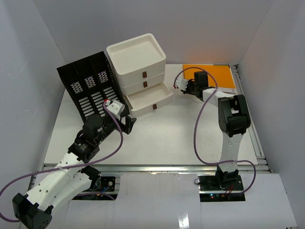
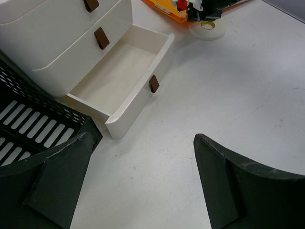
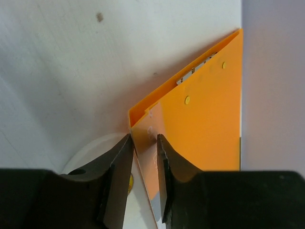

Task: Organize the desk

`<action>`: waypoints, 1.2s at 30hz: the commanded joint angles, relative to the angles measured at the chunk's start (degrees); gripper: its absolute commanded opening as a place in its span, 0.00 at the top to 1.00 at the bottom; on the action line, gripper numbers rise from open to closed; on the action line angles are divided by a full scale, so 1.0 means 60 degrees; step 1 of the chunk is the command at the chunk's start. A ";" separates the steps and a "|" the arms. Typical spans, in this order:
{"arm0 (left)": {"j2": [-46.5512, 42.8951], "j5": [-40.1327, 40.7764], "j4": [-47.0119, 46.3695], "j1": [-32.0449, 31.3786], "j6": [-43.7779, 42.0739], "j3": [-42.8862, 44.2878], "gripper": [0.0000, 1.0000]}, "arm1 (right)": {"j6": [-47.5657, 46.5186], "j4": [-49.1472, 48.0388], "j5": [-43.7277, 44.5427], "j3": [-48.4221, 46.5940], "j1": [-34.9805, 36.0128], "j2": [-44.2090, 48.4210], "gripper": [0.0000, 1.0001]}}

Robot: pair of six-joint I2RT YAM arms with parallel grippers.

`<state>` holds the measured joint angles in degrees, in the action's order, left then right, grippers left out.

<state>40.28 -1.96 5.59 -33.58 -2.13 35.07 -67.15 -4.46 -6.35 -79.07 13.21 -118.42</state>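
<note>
The desk (image 1: 167, 138) is a white tabletop with a metal rail along its front. An orange folder (image 1: 217, 76) lies at the back right. My right gripper (image 1: 183, 86) is at its near-left corner. In the right wrist view the jaws (image 3: 143, 138) stand a narrow gap apart astride the folder's (image 3: 205, 124) raised cover corner. The cover edge runs along the left finger and orange shows in the gap. A white tape roll (image 3: 90, 152) lies just under the fingers. My left gripper (image 2: 143, 137) hangs wide open over bare desk, holding nothing.
A white three-drawer box (image 1: 138, 62) stands at the back centre with its bottom drawer (image 2: 119, 71) pulled out and empty. A black slotted file holder (image 1: 88, 88) leans at its left. White walls close in the sides and back.
</note>
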 commanded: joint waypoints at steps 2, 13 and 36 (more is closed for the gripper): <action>0.0064 -0.0011 0.0030 0.0031 -0.0026 0.0155 0.02 | 0.0781 -0.0148 -0.0112 -0.0182 -0.0105 0.0023 0.48; 0.0040 -0.0084 0.0036 0.0031 -0.0021 0.0176 0.02 | 0.4128 0.3966 -0.2988 -0.1905 -0.1368 0.0449 0.27; 0.0011 -0.0172 0.0051 0.0021 -0.0026 0.0195 0.02 | 0.5546 0.5391 -0.2839 -0.2824 -0.1629 -0.1104 0.23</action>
<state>40.82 -2.07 5.98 -33.58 -2.13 35.07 -34.57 27.35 -24.21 -95.53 2.77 -124.05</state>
